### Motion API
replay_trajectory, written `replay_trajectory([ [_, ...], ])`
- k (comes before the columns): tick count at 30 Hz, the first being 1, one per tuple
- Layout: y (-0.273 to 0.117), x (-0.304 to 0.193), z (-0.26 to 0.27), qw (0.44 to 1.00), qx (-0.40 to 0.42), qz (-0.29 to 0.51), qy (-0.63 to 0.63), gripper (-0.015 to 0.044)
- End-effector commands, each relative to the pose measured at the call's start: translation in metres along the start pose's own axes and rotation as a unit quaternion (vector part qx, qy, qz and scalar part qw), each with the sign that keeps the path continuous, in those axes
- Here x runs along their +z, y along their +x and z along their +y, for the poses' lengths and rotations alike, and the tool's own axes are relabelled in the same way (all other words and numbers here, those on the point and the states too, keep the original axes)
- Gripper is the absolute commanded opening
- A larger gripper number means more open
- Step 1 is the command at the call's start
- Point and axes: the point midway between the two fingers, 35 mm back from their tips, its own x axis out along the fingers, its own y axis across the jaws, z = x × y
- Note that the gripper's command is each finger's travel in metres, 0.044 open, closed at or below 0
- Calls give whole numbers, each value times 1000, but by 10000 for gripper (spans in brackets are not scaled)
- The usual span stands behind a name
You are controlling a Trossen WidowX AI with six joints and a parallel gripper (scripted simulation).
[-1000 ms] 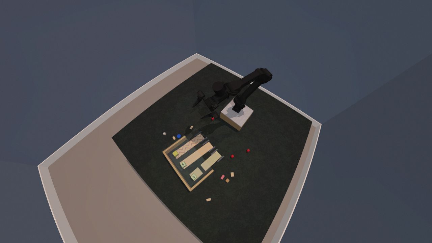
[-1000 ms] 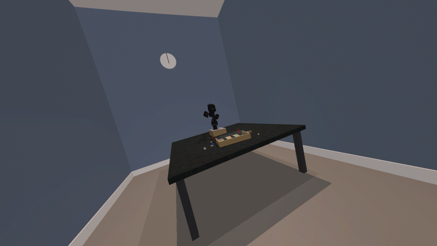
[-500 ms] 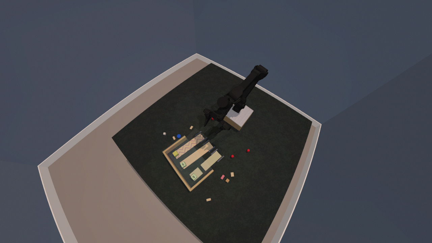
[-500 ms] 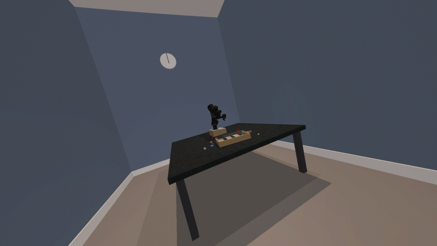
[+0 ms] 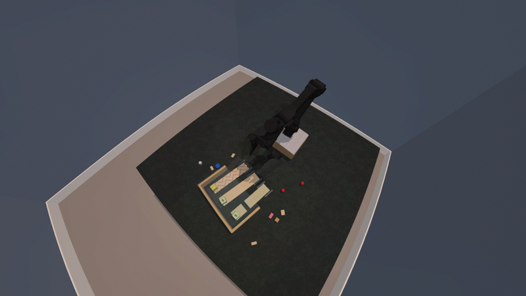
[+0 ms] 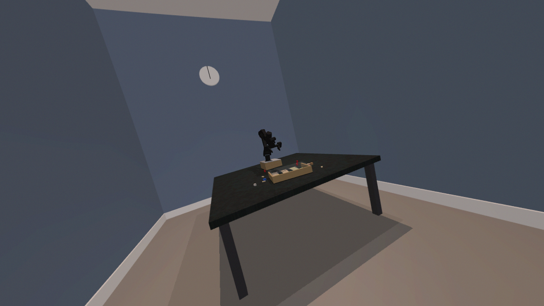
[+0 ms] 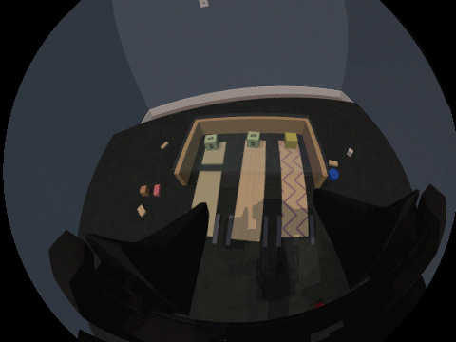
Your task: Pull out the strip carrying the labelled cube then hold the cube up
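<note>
Presently the end effector (image 7: 260, 241) hangs wide open, holding and touching nothing.

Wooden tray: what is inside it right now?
The wooden tray holds three strips: a zigzag strip with a yellow cube, a whole plain strip and a split strip, each carrying a labelled cube. The fingers cover some near ends.

Two pale green cubes are showing a dark mark resembling "S". One cube (image 5: 222, 200) is sitting on the whole strip (image 5: 235, 191). The other cube (image 5: 235, 215) is resting on the short piece (image 5: 239, 210).
</note>
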Motion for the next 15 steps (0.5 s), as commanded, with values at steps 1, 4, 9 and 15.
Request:
replay_trajectory([
  [1,13,1,1,999,2,47,14,295],
  [4,31,0,2,993,0,115,30,216],
  [9,62,-7,5,973,-8,226,54,85],
  [15,96,-26,9,931,-25,355,77,0],
])
